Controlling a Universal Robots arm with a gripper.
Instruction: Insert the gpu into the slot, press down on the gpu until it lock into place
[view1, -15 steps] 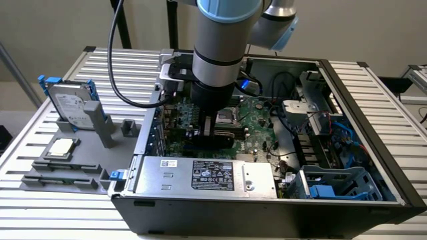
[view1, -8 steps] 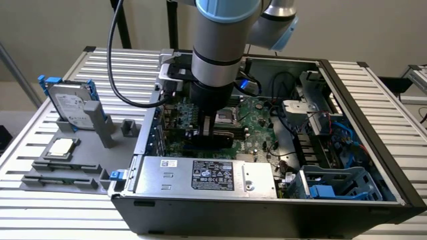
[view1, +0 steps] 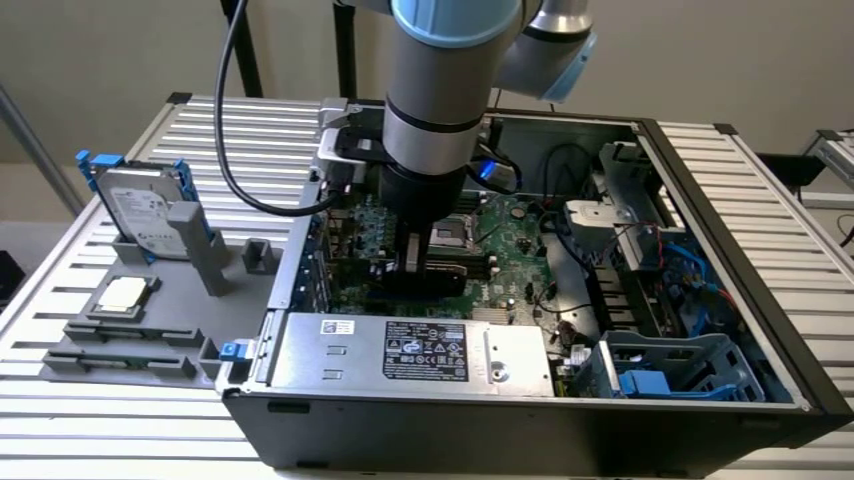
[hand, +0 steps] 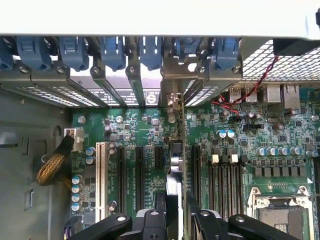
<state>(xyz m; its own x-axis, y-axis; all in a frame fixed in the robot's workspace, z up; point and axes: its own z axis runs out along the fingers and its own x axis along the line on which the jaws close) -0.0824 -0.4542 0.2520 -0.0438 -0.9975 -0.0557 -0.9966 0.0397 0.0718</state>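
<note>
Inside the open computer case (view1: 747, 400), above the green motherboard (hand: 140, 125), the gripper (hand: 176, 205) clenches the gpu (hand: 177, 155). The card stands edge-on between the black expansion slots (hand: 140, 170) and the memory slots (hand: 225, 180); whether it is seated is unclear.

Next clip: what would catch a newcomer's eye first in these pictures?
The grey arm reaches down into the open computer case, its gripper low over the green motherboard. In the wrist view the gpu stands edge-on at the gripper, beside black slots. A hard drive stands in a grey holder at the exterior view's left.
</note>
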